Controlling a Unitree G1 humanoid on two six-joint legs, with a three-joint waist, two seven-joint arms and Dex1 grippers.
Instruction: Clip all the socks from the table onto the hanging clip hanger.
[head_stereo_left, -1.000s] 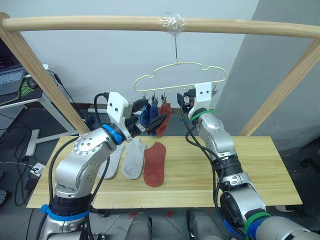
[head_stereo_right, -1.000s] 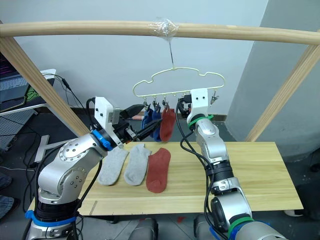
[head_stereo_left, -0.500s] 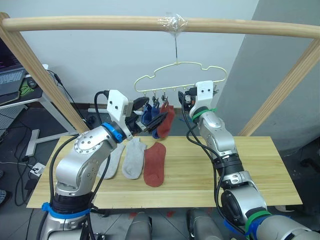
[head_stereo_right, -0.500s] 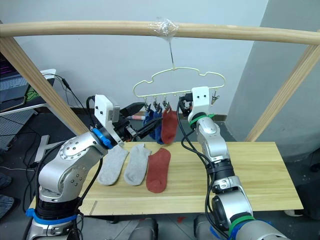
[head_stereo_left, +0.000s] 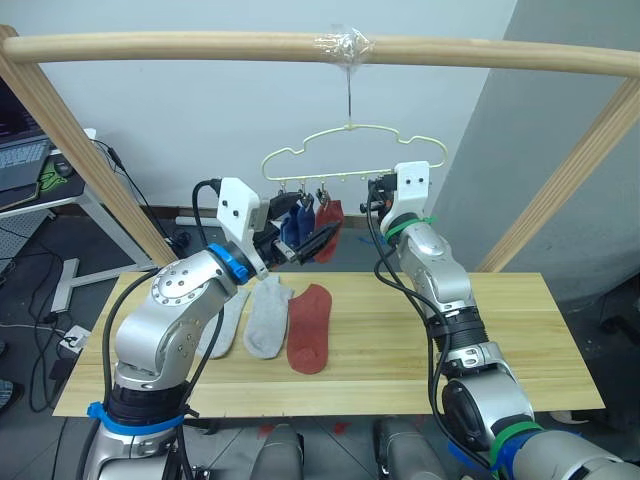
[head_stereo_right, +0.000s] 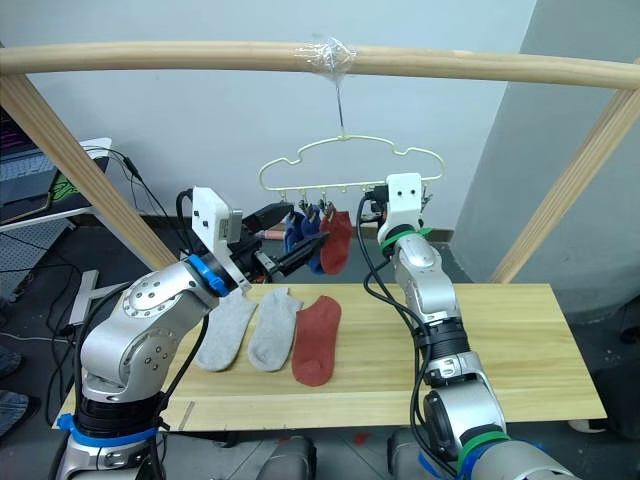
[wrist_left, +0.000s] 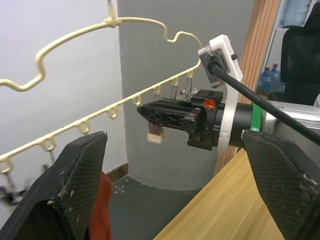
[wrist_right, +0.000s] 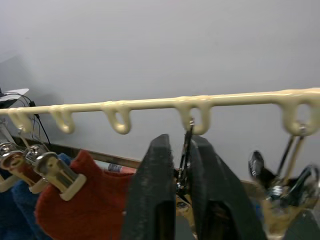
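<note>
The cream clip hanger (head_stereo_left: 300, 150) hangs by its hook from the wooden pole. Two blue socks (head_stereo_left: 293, 228) and a rust red sock (head_stereo_right: 340, 240) are clipped at its left end. My right gripper (wrist_right: 181, 165) is raised to the bar (wrist_right: 150, 104) and is shut on a metal clip hanging from one of its loops. My left gripper (head_stereo_left: 312, 228) is open, empty and held just left of the hanging socks. On the table (head_stereo_left: 480, 340) lie two grey socks (head_stereo_left: 267, 315) and a rust red sock (head_stereo_left: 309, 328) side by side.
A thick wooden pole frame (head_stereo_left: 200, 45) spans the scene, with slanted posts at both sides. More free clips (wrist_right: 280, 180) hang at the bar's right end. A desk with a laptop (head_stereo_left: 20, 160) stands at the far left.
My right gripper has closed on a clip, and the hanger has shifted slightly left with it. The hanging red sock has swung a little. The left gripper has stayed open.
</note>
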